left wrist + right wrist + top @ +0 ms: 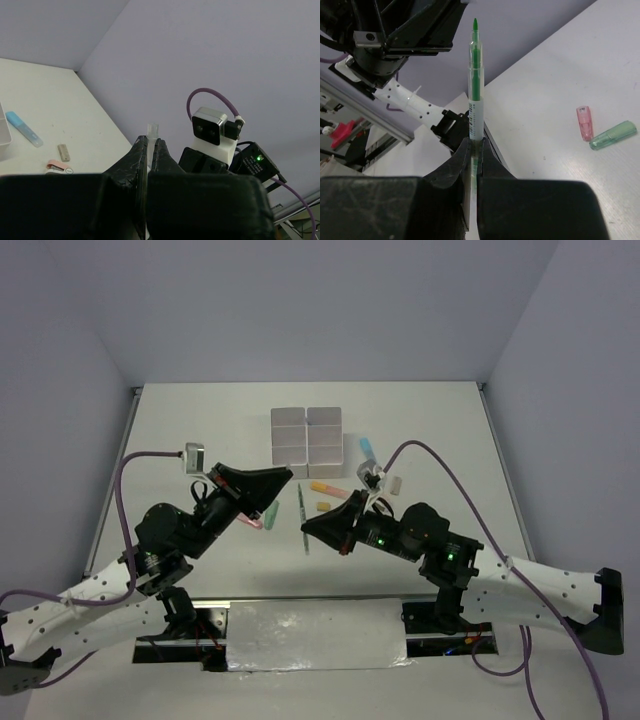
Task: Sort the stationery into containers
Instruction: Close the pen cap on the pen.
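My right gripper (pixel 473 142) is shut on a thin green pen (pixel 474 100), which stands uncapped out of the jaws with its tip up. In the top view that pen (pixel 302 502) hangs over the table's middle at the right gripper (pixel 306 529). My left gripper (pixel 151 142) is shut on a small clear pen cap (pixel 152 131); seen from above, the left gripper (pixel 286 476) is just up and left of the pen. The white containers (pixel 307 435) stand behind both. A green marker (pixel 612 135) and a pink marker (pixel 585 122) lie on the table under the left arm.
Right of the containers lie a blue marker (pixel 368 447), a tan eraser (pixel 393 483), an orange marker (pixel 325 486) and a small orange piece (pixel 322 507). The left wrist view shows the blue marker (pixel 24 129), a tan eraser (pixel 63 152) and the right wrist's camera (pixel 212 131) close ahead.
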